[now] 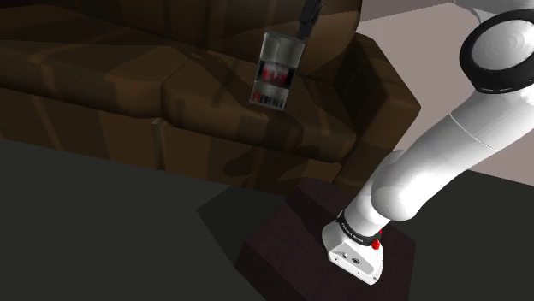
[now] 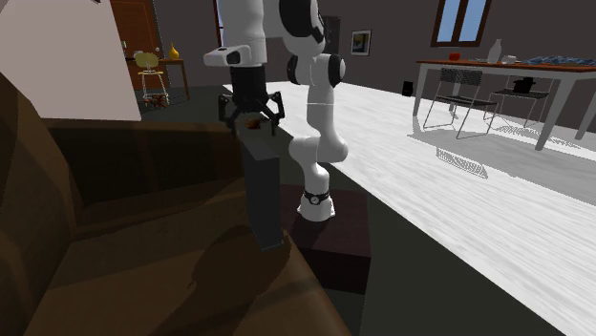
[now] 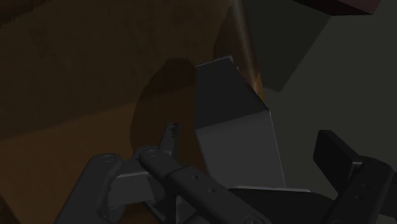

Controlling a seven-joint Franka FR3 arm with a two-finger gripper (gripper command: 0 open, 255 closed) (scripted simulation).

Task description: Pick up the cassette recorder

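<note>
Grey cassette recorder (image 1: 275, 73) below open fingers (image 3: 343, 159), standing on brown sofa (image 1: 103, 85)

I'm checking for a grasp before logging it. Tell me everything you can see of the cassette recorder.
The cassette recorder is a long grey box. In the shoulder view, one face shows red and white details in a dark panel. It stands on end, not held by the end effector, which is open at its upper end. It is on the brown sofa, with its lower end on the cushions.
</note>
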